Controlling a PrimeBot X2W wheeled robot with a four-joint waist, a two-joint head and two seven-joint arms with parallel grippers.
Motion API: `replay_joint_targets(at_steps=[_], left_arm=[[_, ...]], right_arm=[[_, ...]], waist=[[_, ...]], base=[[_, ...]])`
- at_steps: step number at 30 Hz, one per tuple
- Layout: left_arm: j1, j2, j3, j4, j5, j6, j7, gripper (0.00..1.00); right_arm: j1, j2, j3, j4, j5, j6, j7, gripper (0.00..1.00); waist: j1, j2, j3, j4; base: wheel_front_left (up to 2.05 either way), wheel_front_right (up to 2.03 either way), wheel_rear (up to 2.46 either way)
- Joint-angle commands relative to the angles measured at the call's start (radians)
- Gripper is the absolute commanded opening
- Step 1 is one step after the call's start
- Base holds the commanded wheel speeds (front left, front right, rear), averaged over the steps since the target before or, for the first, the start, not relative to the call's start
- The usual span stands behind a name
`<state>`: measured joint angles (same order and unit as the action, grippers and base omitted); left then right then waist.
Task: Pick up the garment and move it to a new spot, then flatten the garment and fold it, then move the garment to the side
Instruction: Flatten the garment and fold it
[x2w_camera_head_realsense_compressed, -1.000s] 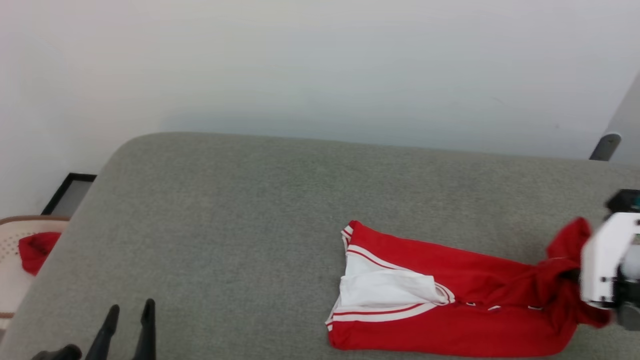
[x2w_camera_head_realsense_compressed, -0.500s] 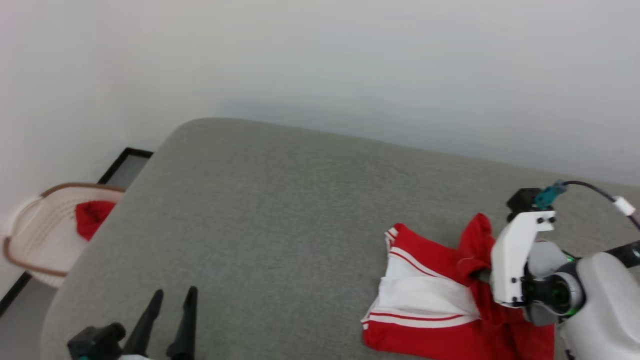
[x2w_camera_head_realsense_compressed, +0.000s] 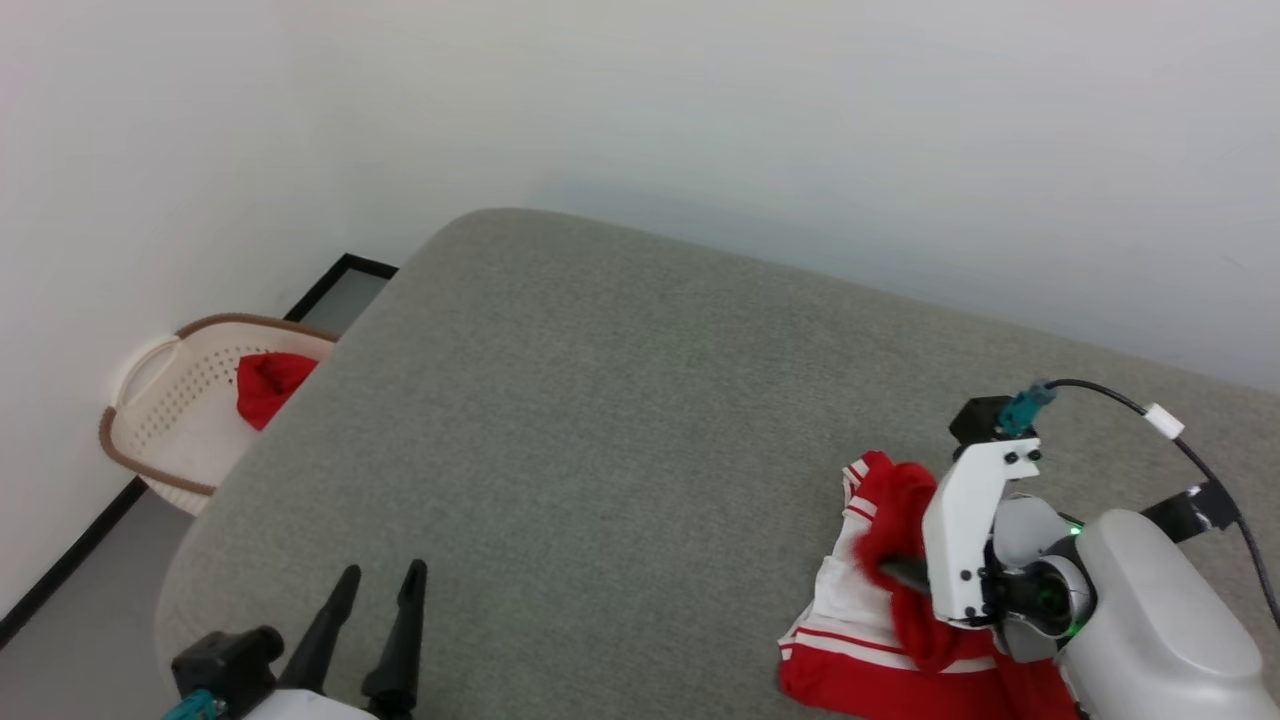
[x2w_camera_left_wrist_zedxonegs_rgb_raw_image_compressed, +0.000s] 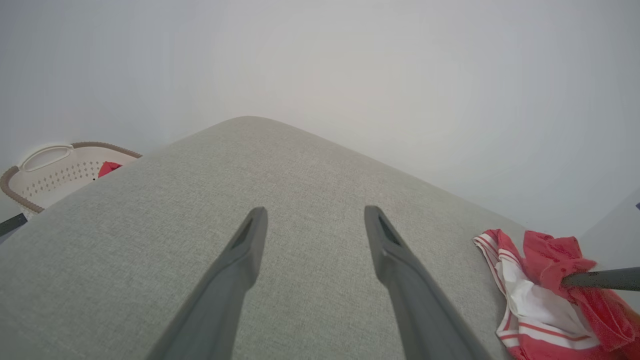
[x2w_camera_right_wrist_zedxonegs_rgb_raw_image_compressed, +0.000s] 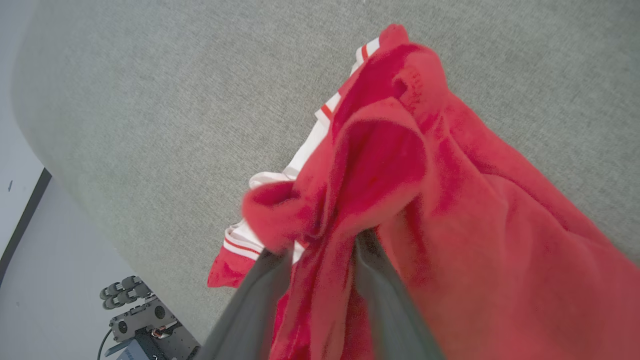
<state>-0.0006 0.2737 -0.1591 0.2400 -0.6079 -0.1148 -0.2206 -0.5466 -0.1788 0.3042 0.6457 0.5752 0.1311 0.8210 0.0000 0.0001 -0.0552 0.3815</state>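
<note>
R pincer (x2w_camera_right_wrist_zedxonegs_rgb_raw_image_compressed: 320, 255) dragged garment (x2w_camera_head_realsense_compressed: 850, 610) far end over its sleeves, now half apart, cloth between, grip unclear | L pincer (x2w_camera_left_wrist_zedxonegs_rgb_raw_image_compressed: 315, 215) apart, empty | fold likely laid, release next

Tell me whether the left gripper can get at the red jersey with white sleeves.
Probably yes: bare grey fabric cushion lies between the open left gripper and the red, white-sleeved jersey, though the right gripper straddles its bunched fold.

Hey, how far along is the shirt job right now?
Done: flattened, sleeves folded in; the garment lies bunched on the grey cushion, right side. In hand: right claw has red cloth between its fingers. Left: finishing the fold, setting aside; left claw open, idle.
</note>
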Motion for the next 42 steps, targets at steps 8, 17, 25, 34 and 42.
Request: replay_joint_targets(at_steps=[8,17,25,34,42], left_arm=[[0.015,0.013,0.028,0.01,-0.015,0.005,-0.018,1.0],[0.063,0.036,0.081,-0.034,-0.009,0.031,-0.033,1.0],[0.1,0.051,0.11,-0.09,0.007,0.052,-0.038,1.0],[0.132,0.062,0.122,-0.108,0.032,0.056,-0.042,1.0],[0.148,0.072,0.141,-0.097,0.057,0.051,-0.044,1.0]], right_arm=[[-0.046,0.012,0.068,-0.043,0.054,-0.001,-0.012,1.0],[-0.015,-0.061,0.078,-0.208,0.119,-0.001,-0.099,1.0],[0.083,-0.151,0.011,-0.332,0.088,-0.001,-0.308,1.0],[0.236,-0.225,-0.061,-0.427,0.036,-0.001,-0.59,1.0],[0.367,-0.243,-0.119,-0.465,-0.054,-0.001,-0.801,1.0]], waist=[[0.0,-0.0001,-0.003,-0.077],[0.0,-0.0001,-0.005,-0.234],[0.0,-0.0001,-0.009,-0.347],[0.0,-0.0001,-0.019,-0.415],[0.0,-0.0001,-0.039,-0.431]], base=[[0.0,0.0,0.0],[0.0,0.0,0.0],[0.0,0.0,0.0],[0.0,0.0,0.0],[0.0,0.0,0.0]])
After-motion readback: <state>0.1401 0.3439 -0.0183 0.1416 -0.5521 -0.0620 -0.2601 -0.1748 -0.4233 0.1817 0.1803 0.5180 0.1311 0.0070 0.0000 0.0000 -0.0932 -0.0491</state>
